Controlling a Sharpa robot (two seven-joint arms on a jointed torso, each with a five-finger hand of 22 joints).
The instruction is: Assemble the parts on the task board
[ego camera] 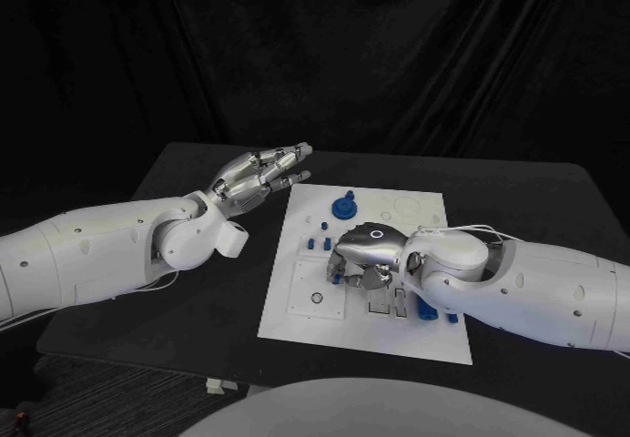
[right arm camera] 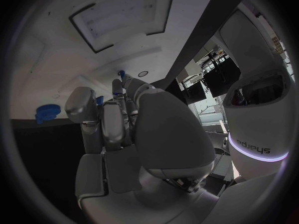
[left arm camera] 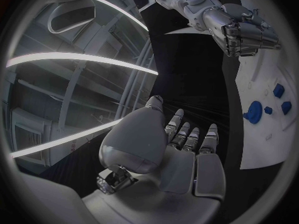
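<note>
Your right robot hand (ego camera: 364, 258) hangs curled over the white task board (ego camera: 302, 314) mid-table, its grip impossible to tell, while your left robot hand (ego camera: 260, 170) hovers open-fingered, empty, beside the board's far corner.

The left hand (left arm camera: 181, 149) is hovering with fingers spread, holding nothing. Beyond, the right hand (left arm camera: 246, 32) is reaching onto the task board (left arm camera: 261, 139) near blue parts (left arm camera: 254, 111).

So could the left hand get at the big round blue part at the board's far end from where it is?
Probably yes: the left hand hovers open beside the task board, and nothing lies between it and the round blue part.
</note>
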